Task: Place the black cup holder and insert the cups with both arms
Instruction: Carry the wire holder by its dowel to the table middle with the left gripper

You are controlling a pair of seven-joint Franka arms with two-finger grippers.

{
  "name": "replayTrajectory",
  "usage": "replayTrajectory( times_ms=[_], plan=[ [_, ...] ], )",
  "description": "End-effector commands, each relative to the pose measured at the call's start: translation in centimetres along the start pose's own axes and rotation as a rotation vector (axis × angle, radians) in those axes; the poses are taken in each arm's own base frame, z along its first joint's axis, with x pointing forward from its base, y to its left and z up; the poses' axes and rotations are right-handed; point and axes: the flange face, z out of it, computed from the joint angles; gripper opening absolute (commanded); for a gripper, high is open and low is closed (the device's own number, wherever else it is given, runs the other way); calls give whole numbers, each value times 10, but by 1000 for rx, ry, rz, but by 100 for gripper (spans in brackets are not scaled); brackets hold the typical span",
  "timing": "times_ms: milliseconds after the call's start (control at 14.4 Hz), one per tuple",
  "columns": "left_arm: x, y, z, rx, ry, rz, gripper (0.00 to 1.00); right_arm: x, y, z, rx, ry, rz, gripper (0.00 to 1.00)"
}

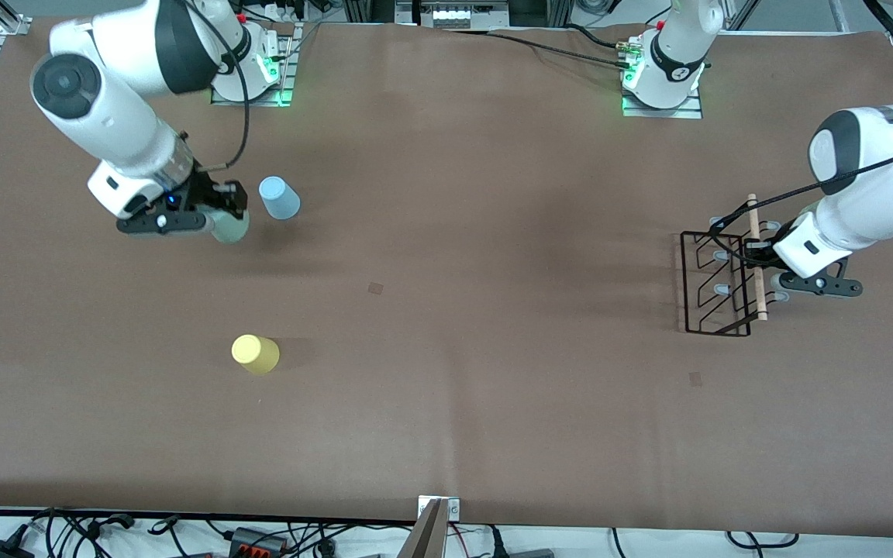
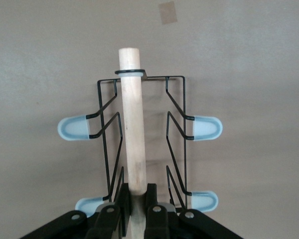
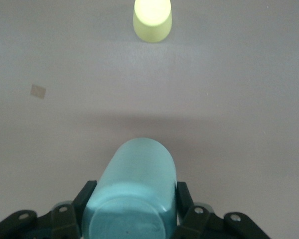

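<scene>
The black cup holder [image 1: 714,288], a wire rack with pale-tipped pegs [image 2: 74,128], is at the left arm's end of the table. My left gripper [image 1: 758,260] is shut on its wooden rod [image 2: 132,124], fingers [image 2: 120,201] pinching it on both sides; I cannot tell whether the rack is lifted. My right gripper [image 1: 222,217] is shut on a pale grey-green cup [image 3: 134,184] at the right arm's end, well above the table. A light blue cup [image 1: 280,198] stands upside down beside it. A yellow cup [image 1: 255,353] lies nearer the front camera, also in the right wrist view [image 3: 152,20].
The brown table [image 1: 493,232] carries two small tape marks [image 1: 375,288] [image 1: 695,378]. Both arm bases [image 1: 660,74] stand along its edge farthest from the front camera. Cables and a bracket [image 1: 435,527] line the nearest edge.
</scene>
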Motion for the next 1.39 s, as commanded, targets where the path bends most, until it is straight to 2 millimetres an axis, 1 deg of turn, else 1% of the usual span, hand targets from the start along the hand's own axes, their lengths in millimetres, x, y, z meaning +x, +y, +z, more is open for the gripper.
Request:
replayTrajectory(
  times_ms=[0,70,139,209,278,348,557,696,766,835,975,1184,1253,1323],
  plan=[
    [2,10,-56,-7,-25,22,1,-12,0,-3,-11,-15,-38,4],
    [3,26,-71,-46,-42,26,1,-11,0,-5,-9,-12,-45,4],
    [3,33,-84,-79,-59,21,1,-12,-1,-5,-9,-12,-47,4],
    [4,38,-103,-107,-67,5,1,-12,-1,-4,-10,-15,-48,4],
    [5,53,-116,-130,-72,0,1,-13,-6,-3,-11,-16,-57,4],
    [6,72,-124,-142,-82,-5,1,-13,-7,-3,-10,-15,-60,4],
    [5,133,-131,-216,-95,-74,1,-12,-11,-1,-10,-13,-68,4],
    [6,160,-134,-276,-93,-110,1,-11,-11,2,-11,-16,-68,4],
    [6,183,-133,-285,-90,-109,1,-10,-14,3,-10,-18,-72,4],
    [5,211,-135,-285,-75,-112,1,-11,-18,3,-10,-16,-81,4],
    [6,271,-124,-290,-53,-142,1,-11,-19,3,-9,-13,-83,4],
    [14,329,-98,-338,-27,-157,1,-10,-20,5,-10,-18,-83,4],
    [15,352,-85,-352,-29,-154,1,-10,-19,6,-10,-19,-83,4],
    [11,382,-72,-369,-20,-165,1,-11,-19,6,-12,-25,-83,4]
  ],
)
